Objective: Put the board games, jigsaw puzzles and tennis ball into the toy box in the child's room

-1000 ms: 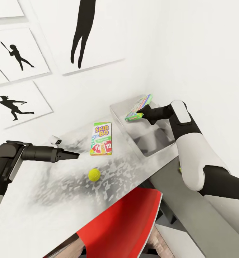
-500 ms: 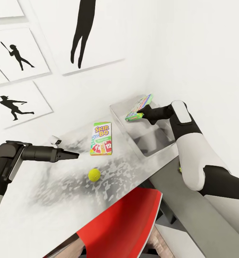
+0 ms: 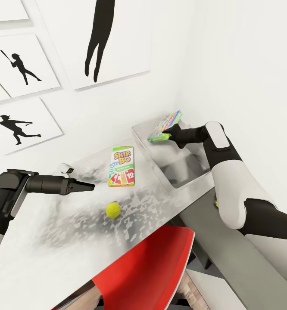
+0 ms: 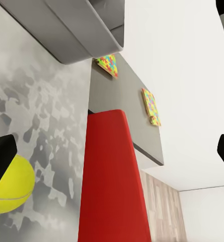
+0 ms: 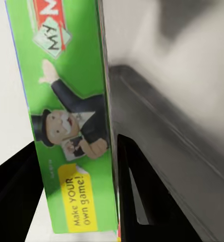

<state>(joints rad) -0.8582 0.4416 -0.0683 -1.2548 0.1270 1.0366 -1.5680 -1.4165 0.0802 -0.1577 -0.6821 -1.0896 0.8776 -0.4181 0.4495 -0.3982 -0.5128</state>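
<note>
My right gripper is shut on a green board game, held tilted over the far end of the grey toy box. The right wrist view shows the game's green cover between the dark fingers, with the toy box wall beside it. A Skip-Bo board game lies flat on the table. The tennis ball rests nearer me. My left gripper hovers open, left of the ball. Two jigsaw puzzles lie on the darker top past the toy box.
A red chair is tucked under the table's near edge. White walls with black silhouette pictures close off the far side and the corner. A lower grey desk top runs off to the right.
My right gripper has carried the green board game a little left and up over the toy box's far end. The left arm, ball and Skip-Bo box have not moved.
</note>
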